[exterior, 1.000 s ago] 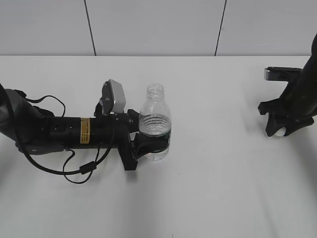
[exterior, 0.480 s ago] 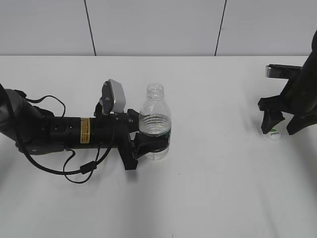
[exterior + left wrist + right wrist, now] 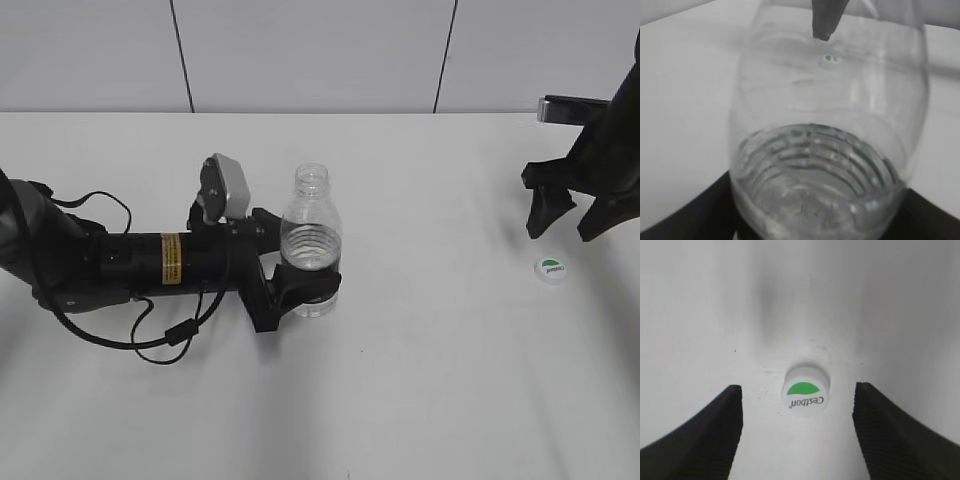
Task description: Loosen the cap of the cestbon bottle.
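The cestbon bottle [image 3: 312, 240] stands upright at the table's middle with its neck open and no cap on it. My left gripper [image 3: 300, 285] is opening around the bottle's lower body; in the left wrist view the clear ribbed bottle [image 3: 825, 150] fills the frame. The cap [image 3: 551, 270], white with a green half, lies on the table at the right. My right gripper [image 3: 572, 222] is open and hovers above it, apart from it. In the right wrist view the cap [image 3: 805, 394] lies between the spread fingers [image 3: 797, 430], untouched.
The left arm lies low across the white table [image 3: 420, 380] with a loose black cable [image 3: 165, 345] beside it. A grey panelled wall [image 3: 310, 55] runs along the table's back edge.
My right gripper opened, let go of the cap onto the table and rose. The left gripper with the bottle shifted slightly.
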{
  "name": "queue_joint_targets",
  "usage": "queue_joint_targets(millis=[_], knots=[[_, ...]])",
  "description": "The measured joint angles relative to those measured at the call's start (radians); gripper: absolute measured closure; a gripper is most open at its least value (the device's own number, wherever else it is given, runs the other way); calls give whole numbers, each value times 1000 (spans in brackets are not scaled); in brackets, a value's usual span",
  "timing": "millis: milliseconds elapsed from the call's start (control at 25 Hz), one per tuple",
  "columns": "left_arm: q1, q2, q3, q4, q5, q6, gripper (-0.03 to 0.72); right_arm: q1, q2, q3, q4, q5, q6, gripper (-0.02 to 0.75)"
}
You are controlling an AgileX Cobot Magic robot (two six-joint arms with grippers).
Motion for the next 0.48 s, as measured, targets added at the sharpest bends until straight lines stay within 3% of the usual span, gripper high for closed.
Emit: queue_joint_targets(millis=[480], knots=[[0,-40,1,-17,-37,0,179,0,0,-10,0,10,1,207]])
